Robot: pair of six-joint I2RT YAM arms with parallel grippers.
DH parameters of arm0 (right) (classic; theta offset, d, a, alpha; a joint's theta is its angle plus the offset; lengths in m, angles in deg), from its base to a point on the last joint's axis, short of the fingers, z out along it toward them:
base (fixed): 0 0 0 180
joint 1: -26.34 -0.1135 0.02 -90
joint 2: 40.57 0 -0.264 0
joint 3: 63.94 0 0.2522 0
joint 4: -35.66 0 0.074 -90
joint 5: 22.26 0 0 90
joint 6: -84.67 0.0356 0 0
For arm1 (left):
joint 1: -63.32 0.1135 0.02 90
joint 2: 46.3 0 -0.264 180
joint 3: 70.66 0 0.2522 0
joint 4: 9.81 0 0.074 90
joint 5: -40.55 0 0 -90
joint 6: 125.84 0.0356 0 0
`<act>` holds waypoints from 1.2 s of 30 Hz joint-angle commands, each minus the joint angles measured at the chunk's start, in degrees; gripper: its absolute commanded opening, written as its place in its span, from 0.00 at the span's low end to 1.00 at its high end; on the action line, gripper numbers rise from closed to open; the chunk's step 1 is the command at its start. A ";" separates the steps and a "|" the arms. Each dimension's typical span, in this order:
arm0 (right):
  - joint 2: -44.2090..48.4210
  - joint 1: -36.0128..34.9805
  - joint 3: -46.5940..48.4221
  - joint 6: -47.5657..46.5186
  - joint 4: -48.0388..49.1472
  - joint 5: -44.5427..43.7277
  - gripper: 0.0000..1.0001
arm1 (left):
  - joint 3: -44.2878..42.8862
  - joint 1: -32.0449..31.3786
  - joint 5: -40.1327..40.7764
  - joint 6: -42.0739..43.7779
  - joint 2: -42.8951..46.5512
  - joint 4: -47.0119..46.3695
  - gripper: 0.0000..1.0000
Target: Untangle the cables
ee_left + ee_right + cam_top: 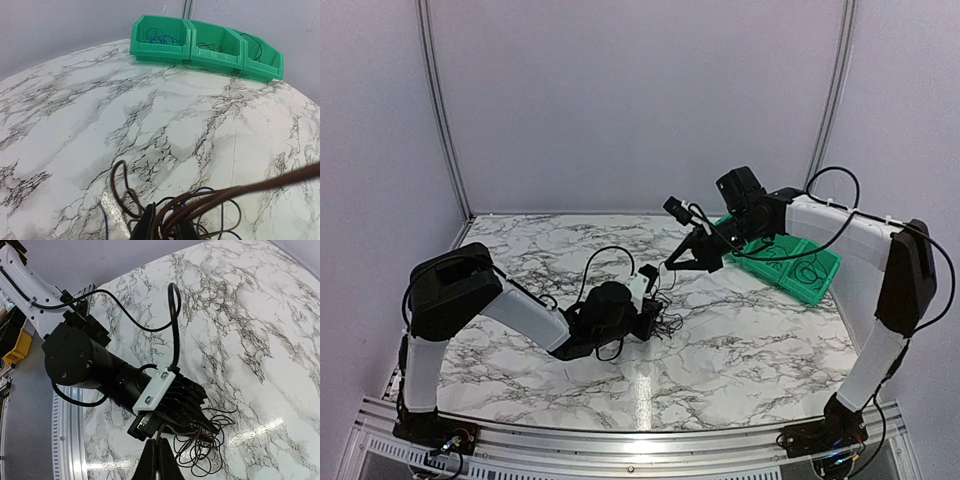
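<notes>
The cables [666, 325], a small loose wad of very thin black and blue loops with a brown strand [270, 183] among them, are resting on the marble-patterned desk [750, 345] near its middle, right at the tip of the left arm [530, 315]. The left jaws appear to be clenching the wad from its near-left side, holding it low over the desk. The right arm [850, 235] is reaching in from the far right. Its jaws are pressing tight together, apparently gripping the brown strand just beyond the wad. That strand is running in a slack curve from the left jaws up and to the right, and the line between the two pairs of jaws is the axis any pull will be following. The left arm is closer to the wad. Green bins [790, 262] are sitting at the far right, well apart from the wad, with a few wires showing inside.
</notes>
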 commanded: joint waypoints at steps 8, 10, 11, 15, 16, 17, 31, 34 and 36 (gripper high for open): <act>7.55 3.19 34.52 5.97 -5.43 13.87 0.00 | -2.71 0.70 -3.09 -0.09 -1.30 -3.73 0.09; 8.92 5.42 37.70 8.88 -2.30 16.52 0.00 | -2.63 0.79 -3.12 -0.41 -1.22 -3.60 0.09; 9.14 6.68 39.35 9.56 -2.08 18.23 0.00 | -2.50 0.80 -3.04 -0.52 -1.14 -3.60 0.09; 10.85 10.55 41.21 10.10 -2.11 19.86 0.00 | -2.09 0.88 -2.79 -0.83 -0.88 -3.60 0.09; 11.45 11.19 40.89 10.04 -2.08 20.07 0.00 | -2.13 0.88 -2.70 -0.81 -0.88 -3.64 0.09; 12.06 11.46 40.36 9.83 -2.03 19.63 0.00 | -2.17 0.88 -2.62 -0.91 -0.87 -3.62 0.09; 18.64 21.83 40.23 17.67 11.20 21.44 0.00 | 0.78 1.47 -1.15 -3.56 1.16 -4.36 0.07; 19.64 28.99 43.19 28.27 22.35 24.74 0.00 | 0.43 1.71 -1.72 -3.70 0.84 -4.42 0.06; 19.79 31.57 41.85 36.45 31.19 27.16 0.00 | 0.21 1.75 -1.89 -3.82 0.58 -4.39 0.05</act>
